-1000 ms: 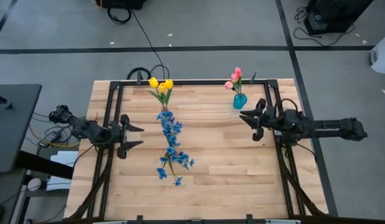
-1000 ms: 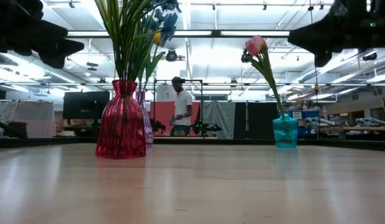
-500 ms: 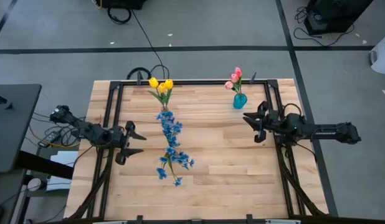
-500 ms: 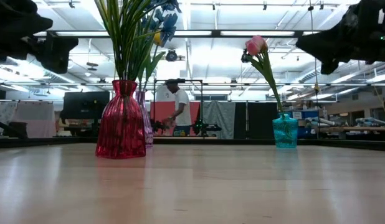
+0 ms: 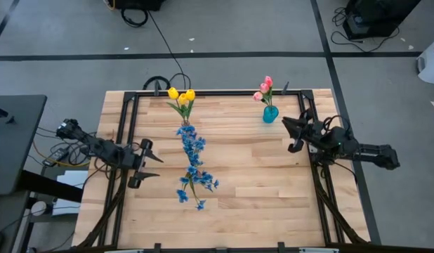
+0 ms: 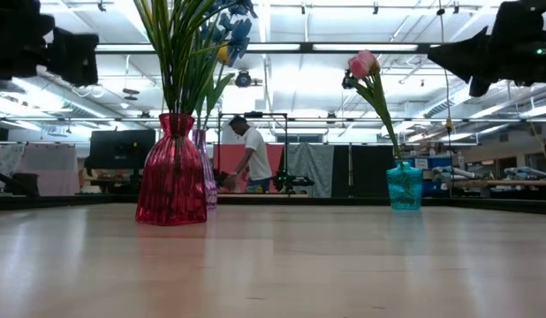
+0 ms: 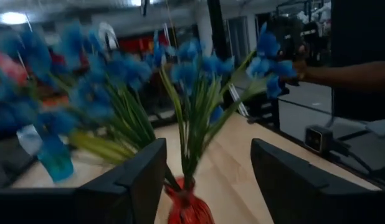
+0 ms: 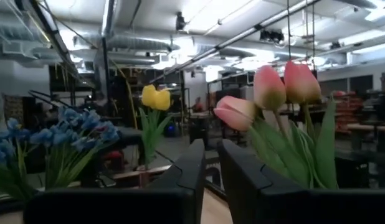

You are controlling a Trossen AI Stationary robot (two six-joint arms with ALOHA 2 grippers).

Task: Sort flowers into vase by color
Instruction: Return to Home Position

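Blue blossom sprays (image 5: 192, 160) stand in a red vase (image 6: 171, 168). Yellow tulips (image 5: 182, 95) stand behind them in a purplish vase (image 6: 203, 168). Pink tulips (image 5: 265, 90) stand in a teal vase (image 5: 270, 114) near the far right corner. My left gripper (image 5: 151, 160) hovers open, left of the blue sprays and above the table; its wrist view looks at the red vase (image 7: 189, 208) between wide-apart fingers. My right gripper (image 5: 290, 133) hovers right of the teal vase, fingers nearly together (image 8: 212, 146), holding nothing.
A black frame rail (image 5: 217, 92) runs along the table's far edge, with more rails down both sides. Bare wood (image 5: 259, 183) lies between the blue sprays and the right arm. A person (image 6: 252, 159) stands in the room beyond the table.
My right gripper has drawn back toward the table's right edge, away from the teal vase. My left gripper has moved a little toward the near edge, still left of the blue sprays. The flowers and vases have stayed put.
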